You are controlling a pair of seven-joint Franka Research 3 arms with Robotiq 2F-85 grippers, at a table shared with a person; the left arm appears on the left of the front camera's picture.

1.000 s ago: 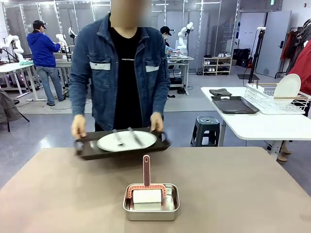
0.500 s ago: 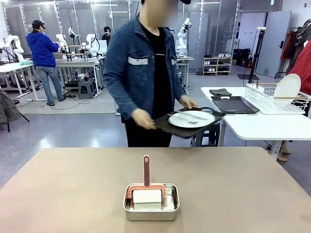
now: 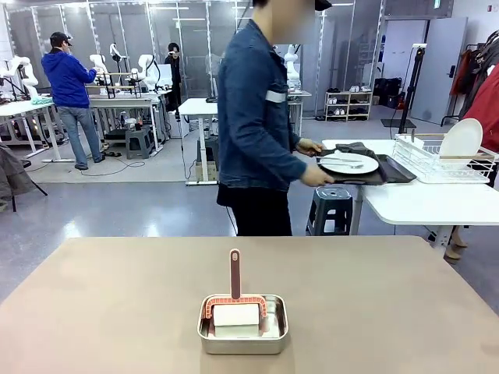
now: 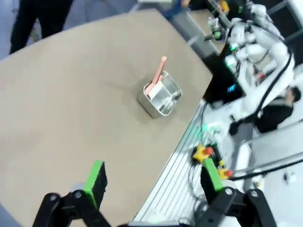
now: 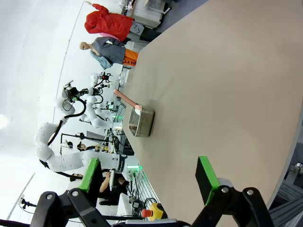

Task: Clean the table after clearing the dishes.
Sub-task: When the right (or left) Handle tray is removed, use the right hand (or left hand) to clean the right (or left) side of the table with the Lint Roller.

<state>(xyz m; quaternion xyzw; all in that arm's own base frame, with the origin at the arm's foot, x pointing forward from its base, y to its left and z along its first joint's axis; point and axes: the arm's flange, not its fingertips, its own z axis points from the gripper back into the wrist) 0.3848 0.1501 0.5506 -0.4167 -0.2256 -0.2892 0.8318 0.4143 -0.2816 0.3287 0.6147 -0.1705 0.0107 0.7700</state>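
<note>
Dishes (image 3: 348, 164) carried off table (image 3: 390, 296), far from left tool (image 4: 152, 166), right tool (image 5: 148, 164).

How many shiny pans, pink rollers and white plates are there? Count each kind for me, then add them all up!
Shiny steel pan: 1, on the table
Pink roller: 1, standing in the pan
White plates: 2, the carried plate by the person, and the rack plate standing in the wire rack
Total: 4
</note>
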